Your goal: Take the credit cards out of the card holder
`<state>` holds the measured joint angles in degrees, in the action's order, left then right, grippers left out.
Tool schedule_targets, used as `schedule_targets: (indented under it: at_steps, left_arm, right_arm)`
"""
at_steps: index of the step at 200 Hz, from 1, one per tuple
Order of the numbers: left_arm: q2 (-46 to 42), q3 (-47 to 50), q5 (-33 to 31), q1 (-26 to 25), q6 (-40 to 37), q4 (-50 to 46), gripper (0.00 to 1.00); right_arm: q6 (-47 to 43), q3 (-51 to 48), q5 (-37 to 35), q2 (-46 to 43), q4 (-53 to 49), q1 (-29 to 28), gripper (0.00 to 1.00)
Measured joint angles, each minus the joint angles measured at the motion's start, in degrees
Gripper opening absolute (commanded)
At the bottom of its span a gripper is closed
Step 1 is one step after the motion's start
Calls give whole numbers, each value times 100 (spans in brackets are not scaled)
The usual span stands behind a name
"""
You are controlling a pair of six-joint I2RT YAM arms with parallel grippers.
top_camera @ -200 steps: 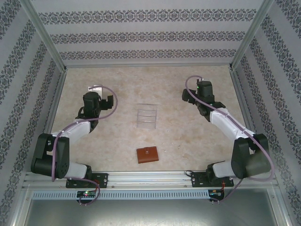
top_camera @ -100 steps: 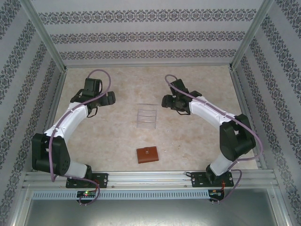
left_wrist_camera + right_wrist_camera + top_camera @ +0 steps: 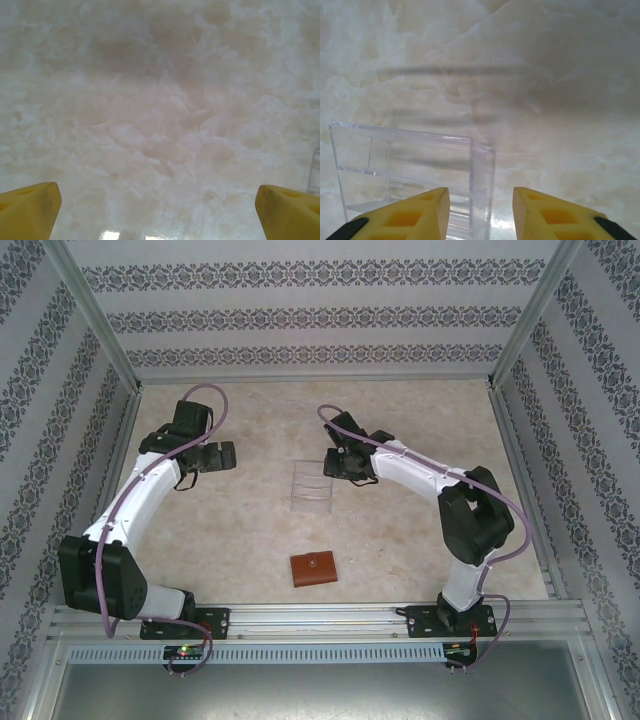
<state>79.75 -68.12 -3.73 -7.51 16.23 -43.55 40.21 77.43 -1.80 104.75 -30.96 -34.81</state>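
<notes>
- Top external view gives me the layout. The card holder (image 3: 313, 569), a small brown leather wallet folded shut with its snap tab on top, lies flat near the front edge of the table (image 3: 420, 530). It sits between the two arm bases and well apart from both grippers.
- From up there the clear acrylic rack (image 3: 311, 489) is a faint outline at mid-table. The left gripper (image 3: 222, 455) hovers off to its left, and the right gripper (image 3: 335, 462) is just beside its far right corner.
- Right wrist view fills in the rack for me: thin transparent walls, stepped shelves, square corners, glossy edges. One side wall lines up with the gap between my yellow fingers (image 3: 410, 215), which stand fairly narrow and grip nothing.
- Left wrist view gives me the other jaw spread. Two blunt yellow fingertips (image 3: 27, 210) sit at opposite lower corners, set wide over a glossy, marbled cream-and-beige surface.
</notes>
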Motion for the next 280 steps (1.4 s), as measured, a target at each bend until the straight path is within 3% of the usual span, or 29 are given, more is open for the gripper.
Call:
schedule_targets:
  at_steps: [151, 216, 280]
  left_arm:
    - [-68, 50, -190, 0, -138, -22, 100]
    - [-68, 50, -103, 0, -144, -22, 100]
    - [-68, 127, 181, 0, -144, -22, 100]
  right_arm:
    - [46, 476, -26, 664, -170, -61, 7]
    - [35, 914, -44, 866, -382, -13, 3]
    - [-271, 1834, -66, 1508, -501, 420, 2]
